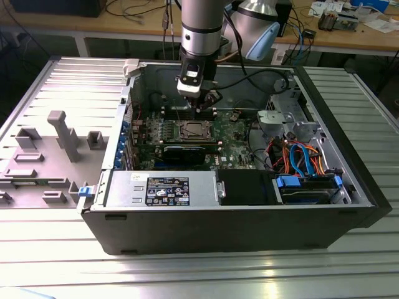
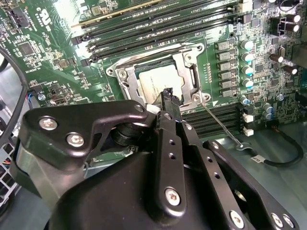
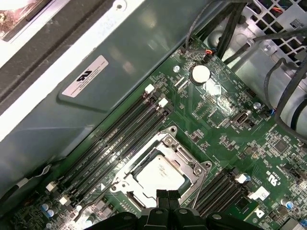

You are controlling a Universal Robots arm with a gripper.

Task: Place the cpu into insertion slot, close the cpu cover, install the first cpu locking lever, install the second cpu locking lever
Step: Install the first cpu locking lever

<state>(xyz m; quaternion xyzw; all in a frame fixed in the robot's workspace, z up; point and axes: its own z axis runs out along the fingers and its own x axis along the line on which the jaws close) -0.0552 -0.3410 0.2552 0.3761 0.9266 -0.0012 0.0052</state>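
The small square silvery-grey cpu (image 3: 159, 173) sits in its socket, framed by the thin silvery metal cpu cover (image 3: 178, 152) apparently lying closed over it, while the black gripper (image 3: 168, 197) hovers just above with fingertips pressed together, gripping nothing.

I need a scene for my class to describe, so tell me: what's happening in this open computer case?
A robot arm's black gripper hangs just above the processor socket on the green motherboard inside the open computer case. The cpu, a small square chip with a silvery-grey metal top, already sits in the socket. The cpu cover, a thin silvery metal frame with a window, lies closed over it. A thin wire locking lever beside the socket sticks out, apparently unlatched.
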